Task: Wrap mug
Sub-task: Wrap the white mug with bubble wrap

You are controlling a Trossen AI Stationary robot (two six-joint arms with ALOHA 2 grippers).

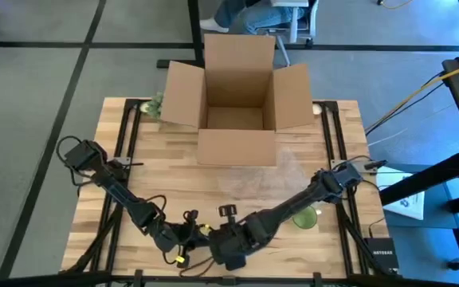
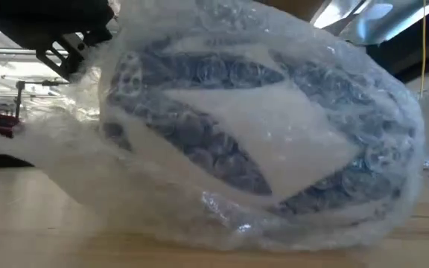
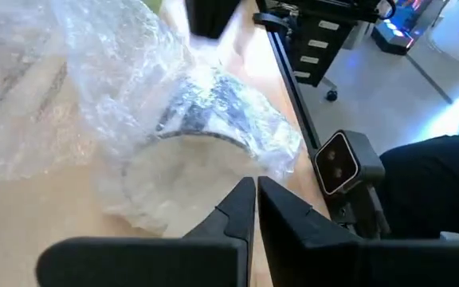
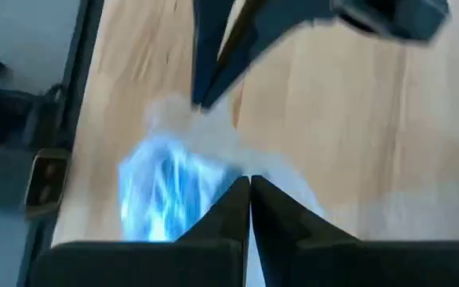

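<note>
Mug (image 2: 267, 141), blue-and-white, lies swathed in bubble wrap (image 3: 110, 72) at near table (image 1: 174, 183) edge, centre. Left gripper (image 3: 255, 199) just beside it, fingers pressed together, holding nothing visible. Right gripper (image 4: 249, 195) over the bundle, fingers narrowed together. Open cardboard box (image 1: 237, 104) at far side.

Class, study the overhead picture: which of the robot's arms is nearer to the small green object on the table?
Right. The right arm passes just beside the green object; the left arm lies well away on the opposite side.
</note>
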